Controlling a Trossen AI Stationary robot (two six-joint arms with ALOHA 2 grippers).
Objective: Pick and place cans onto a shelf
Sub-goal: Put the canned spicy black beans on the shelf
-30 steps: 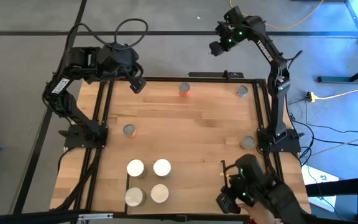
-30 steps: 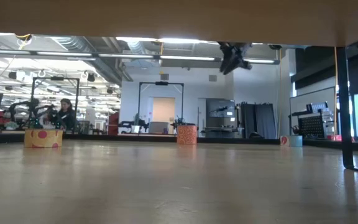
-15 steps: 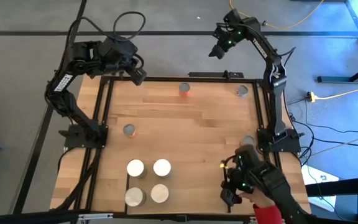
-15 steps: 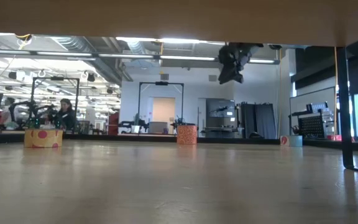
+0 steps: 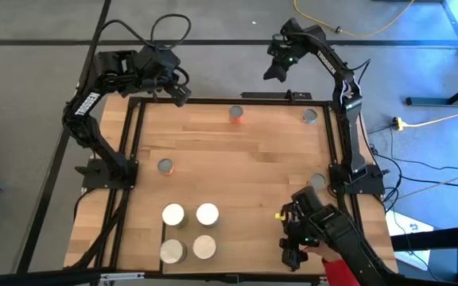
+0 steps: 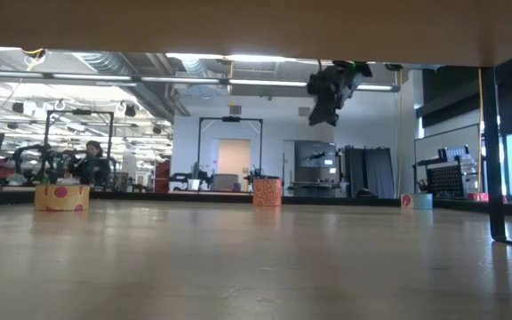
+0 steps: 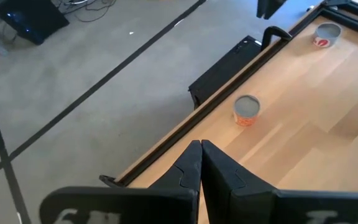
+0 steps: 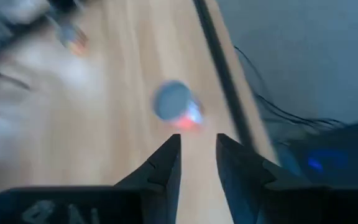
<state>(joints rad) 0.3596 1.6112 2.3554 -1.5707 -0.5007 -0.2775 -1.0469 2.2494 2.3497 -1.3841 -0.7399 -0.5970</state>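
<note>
So, quick rundown for you, running left to right across the table:

Left gripper: parked over the table's far left corner, fingers pressed together, holding nothing. Its wrist camera looks along the far edge at two loose cans.

Shelf: near-left part of the table, black bars round it. Four cans already stand there in a tidy square, pale tops up.

Loose can, left: grey top, standing alone mid-left, well apart from the shelf.

Loose can, far middle: orange-red side, close to the far edge.

Loose can, far right: grey top, near the far right corner.

Right gripper: hanging off the table beyond the far edge, between those two far cans, jaws apart with nothing between them. Its wrist view is blurry, but I think the can it's looking at is the orange-sided one.

Loose can, near right: right beside the right arm's base.

Person: a bare hand and red sleeve reach in at the near right corner, so mind that side.

Handling: you're dealing with small rigid cylinders, probably light, with smooth sides that could slip or tip. I'd grab one across the body, mid-height, straight from above.
</note>
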